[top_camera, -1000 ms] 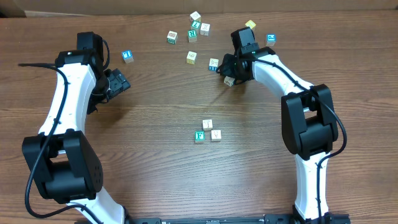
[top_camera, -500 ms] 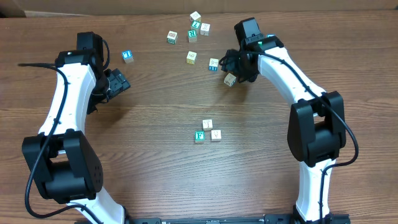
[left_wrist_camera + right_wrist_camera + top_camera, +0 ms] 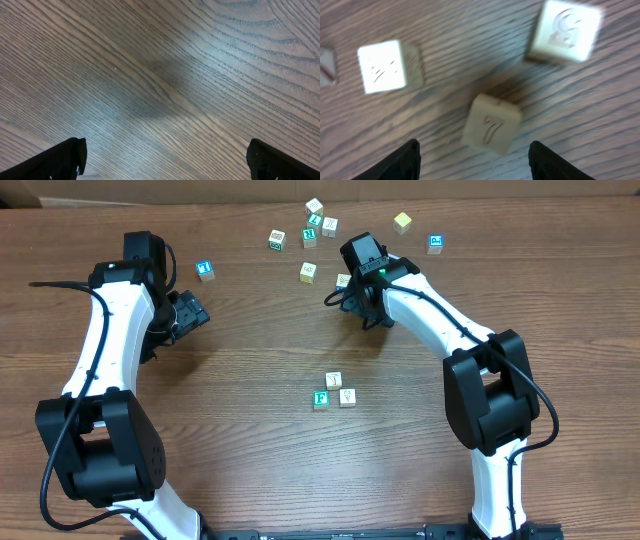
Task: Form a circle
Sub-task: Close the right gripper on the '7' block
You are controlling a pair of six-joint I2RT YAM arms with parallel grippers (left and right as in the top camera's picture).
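Brown wood-grain table [image 3: 250, 430], surface sound. Just right of centre lies a cluster of three cubes [image 3: 334, 381]: two cream and one green-faced cube [image 3: 321, 399], close together. Loose cubes [image 3: 309, 235] lie scattered along the far side, with a blue-faced cube [image 3: 205, 270] at far left.

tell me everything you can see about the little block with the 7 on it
The cube with the 7 looks like pale, unpainted wood, with the numeral carved into the face towards the right wrist camera. It seems to lie on the wooden table, turned askew to the grain. It sits between the fingertips of the open right pincer, and neither touches it. A white-faced cube and a carved cube lie apart from it.
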